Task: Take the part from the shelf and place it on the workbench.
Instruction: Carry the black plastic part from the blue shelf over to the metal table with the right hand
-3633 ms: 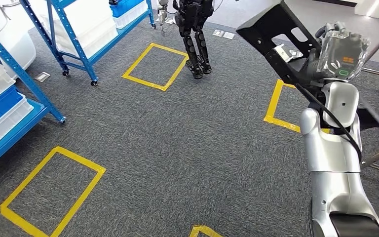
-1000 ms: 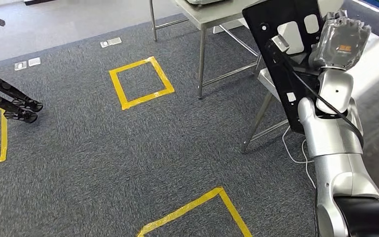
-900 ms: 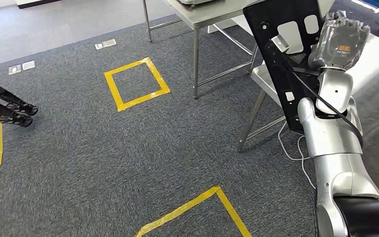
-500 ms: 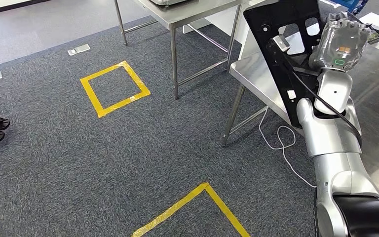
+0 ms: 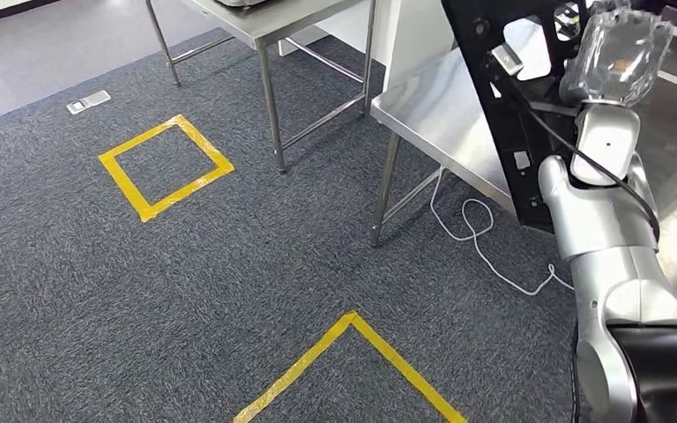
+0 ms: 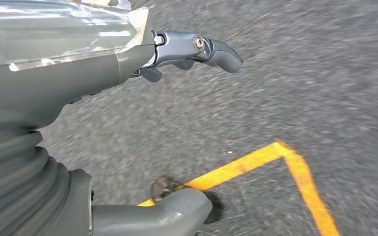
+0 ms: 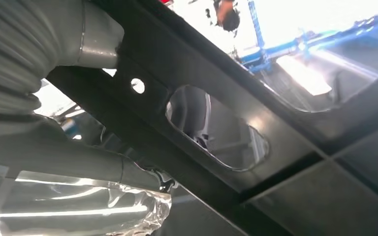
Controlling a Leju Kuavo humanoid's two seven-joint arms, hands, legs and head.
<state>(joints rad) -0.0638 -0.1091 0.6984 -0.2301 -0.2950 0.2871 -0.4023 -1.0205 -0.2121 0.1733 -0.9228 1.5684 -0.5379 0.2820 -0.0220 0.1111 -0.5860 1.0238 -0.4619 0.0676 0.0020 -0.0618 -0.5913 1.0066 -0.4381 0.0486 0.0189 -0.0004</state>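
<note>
- The robot's right hand [image 5: 621, 53], wrapped in clear plastic film, is raised high and grips a large flat black part [image 5: 511, 115]. In the right wrist view its thumb and fingers are clamped over the panel's edge [image 7: 192, 93].
- The part is a black sheet-metal panel with rounded cut-outs and small holes. It is held nearly upright, tilted a little, in front of the silver right arm [image 5: 599, 229], and it hangs over the near edge of the steel workbench [image 5: 441, 106]. I cannot tell whether its lower end touches the bench top.
- A black cable [image 5: 582, 163] runs from the small wrist camera on the right arm down along the forearm.
- The left hand [image 6: 142, 123] hangs low over the carpet. Its thumb and dark fingers are apart and hold nothing.
- The workbench stands on thin metal legs on grey carpet [image 5: 185, 291]. A second steel table [image 5: 273, 22] stands just beyond its far corner.
- A white cord [image 5: 476, 238] lies looped on the floor under the bench's near edge.
- Yellow tape marks a square [image 5: 166, 166] on the carpet near the second table, and a tape corner [image 5: 353, 322] lies closer to the robot.
- A small grey floor plate [image 5: 88, 102] sits beyond the square.
</note>
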